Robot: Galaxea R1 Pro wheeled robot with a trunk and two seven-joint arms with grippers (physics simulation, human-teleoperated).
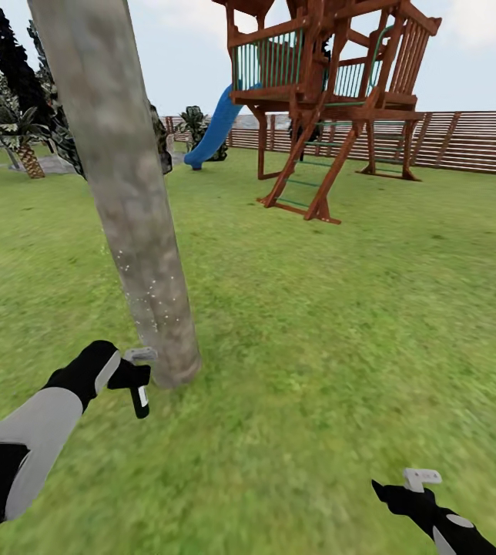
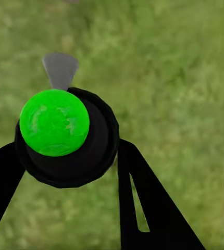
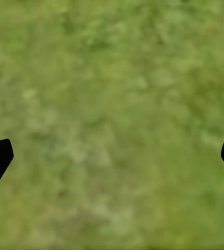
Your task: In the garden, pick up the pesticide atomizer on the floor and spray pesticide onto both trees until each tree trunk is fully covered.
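Spraying is being done low on the tree trunk [image 1: 129, 200]: the pesticide atomizer [image 1: 136, 381] is being gripped in the left gripper [image 2: 73, 156] just beside its base, apparently so the grey trigger head faces the mottled bark, where pale specks of pesticide [image 1: 152, 297] are dotted. Well apart from the trunk, the right gripper [image 3: 112, 151] is being held wide open over rough grass.

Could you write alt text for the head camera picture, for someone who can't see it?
The left gripper holds a pesticide atomizer beside a thick leaning tree trunk dotted with pale specks, on a green lawn.
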